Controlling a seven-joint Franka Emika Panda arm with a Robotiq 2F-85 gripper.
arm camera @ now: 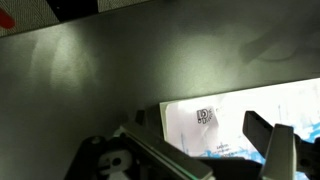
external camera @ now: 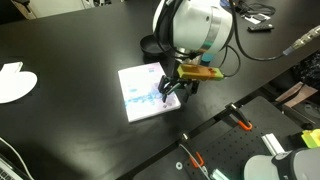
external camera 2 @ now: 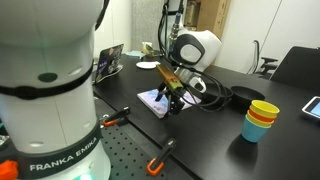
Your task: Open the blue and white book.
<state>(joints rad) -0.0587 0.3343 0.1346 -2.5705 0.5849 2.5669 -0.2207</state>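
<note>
Looks like the step in hand is getting a fingertip under the cover edge. The hand (external camera: 170, 88) is being held low and tilted at the edge of the book (external camera: 140, 95) on the side the arm is reaching from. In the wrist view the fingers (arm camera: 268, 140) are being kept fairly wide apart, with the book's corner showing between them. Nothing is being gripped, as far as can be told.

To do this well, only the top cover should be caught, not the whole thing. One fingertip is probably best slid in shallow right at the edge, and then the lift is best swept in an arc toward the opposite edge, where the spine is being assumed to be (it can't be made out here). If it's lifted straight up, the book is likely being dragged or picked up whole, since it's so light and the worktop (external camera: 70, 50) looks slick. Whether a finger is already touching the cover can't be told.

As for the book itself, it's being shown as a thin softcover, white with light blue blotches, and a small square mark near its corner is being picked up by the wrist view. It's lying flat and apparently closed, turned a bit askew, with a black bowl (external camera: 150, 45) near its far side and a white plate (external camera: 15, 82) well apart from it.
</note>
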